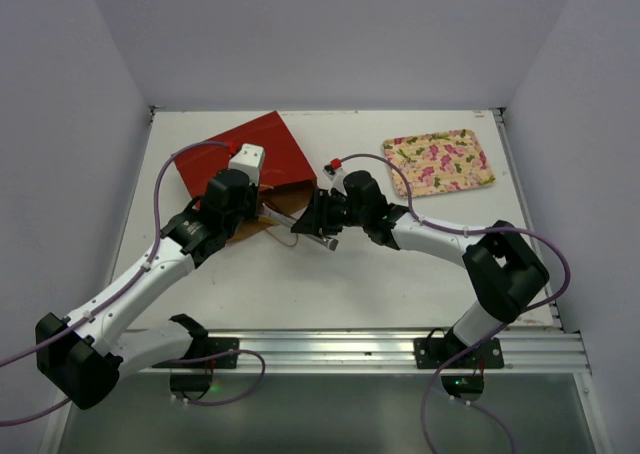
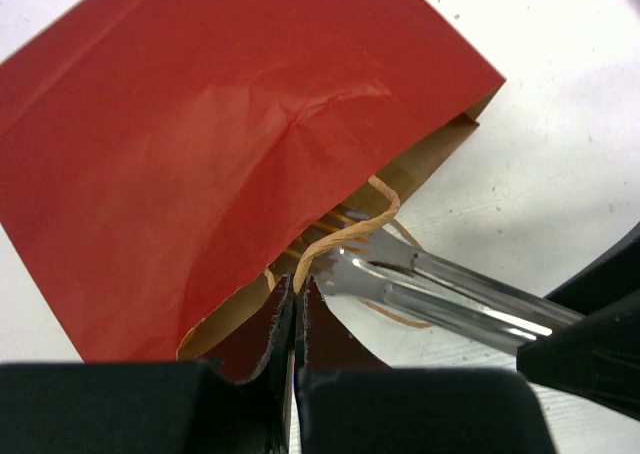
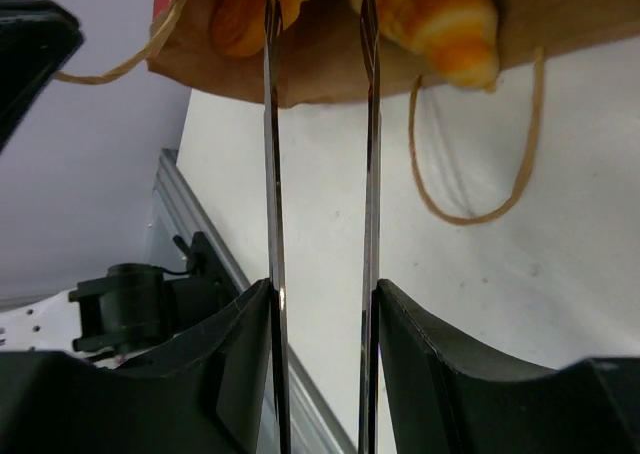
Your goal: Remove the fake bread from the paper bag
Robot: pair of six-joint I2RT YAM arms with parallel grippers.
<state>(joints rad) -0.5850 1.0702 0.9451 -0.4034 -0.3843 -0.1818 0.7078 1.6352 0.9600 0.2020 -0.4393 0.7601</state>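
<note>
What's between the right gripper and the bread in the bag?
Metal tongs, held by the right gripper, reach to the bread in the paper bag; the right wrist view shows it.

Two white arms [image 1: 140,279] with black joints [image 1: 503,266], each trailing a lilac cable [image 1: 157,199].

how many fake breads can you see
2, both at the mouth of the flat red paper bag: a striped golden croissant on one side of the silver metal tongs, a plain orange piece on the other. More may be hidden inside.
</note>
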